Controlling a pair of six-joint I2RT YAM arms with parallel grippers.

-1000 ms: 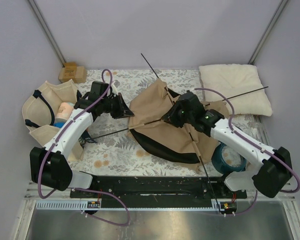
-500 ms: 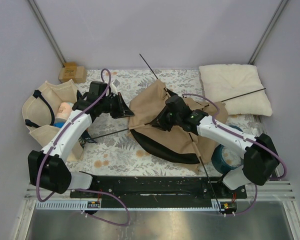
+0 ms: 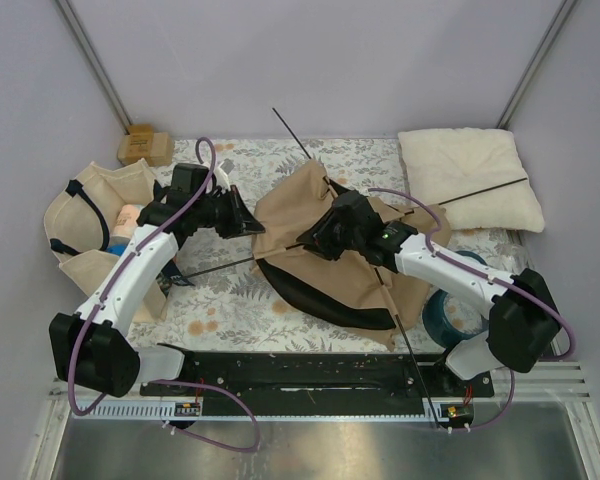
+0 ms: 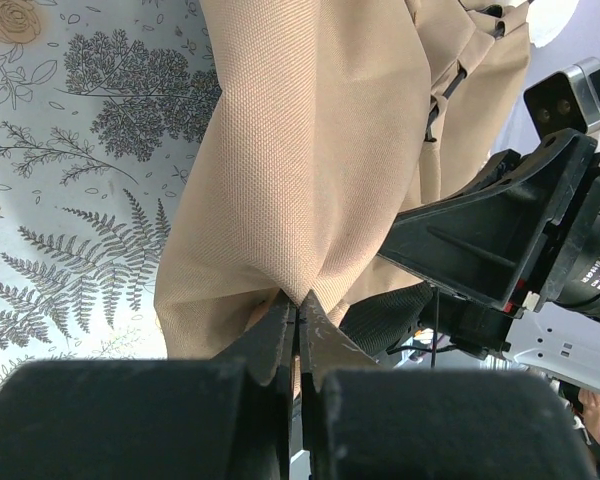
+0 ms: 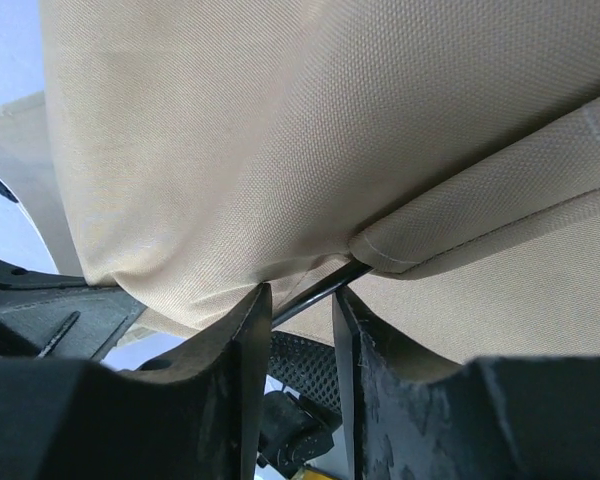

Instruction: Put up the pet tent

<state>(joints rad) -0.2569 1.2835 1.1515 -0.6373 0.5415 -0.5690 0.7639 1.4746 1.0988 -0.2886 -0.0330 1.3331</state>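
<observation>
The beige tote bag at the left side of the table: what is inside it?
Inside the beige tote bag, the top view shows a pale pinkish roll-shaped item and something blue beside it. The bag's folded cloth covers whatever lies deeper.

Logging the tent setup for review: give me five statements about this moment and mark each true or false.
1. The left gripper is shut on a fold of the pet tent's tan fabric. True.
2. The right gripper has a thin dark pole between its fingers. True.
3. The cream pillow lies inside the tent. False: it lies at the far right corner of the table, beside the tent.
4. The beige tote bag sits at the table's left side. True.
5. The tent stands fully upright. False: its canvas is slumped on the table, and the poles stick out past it.
</observation>
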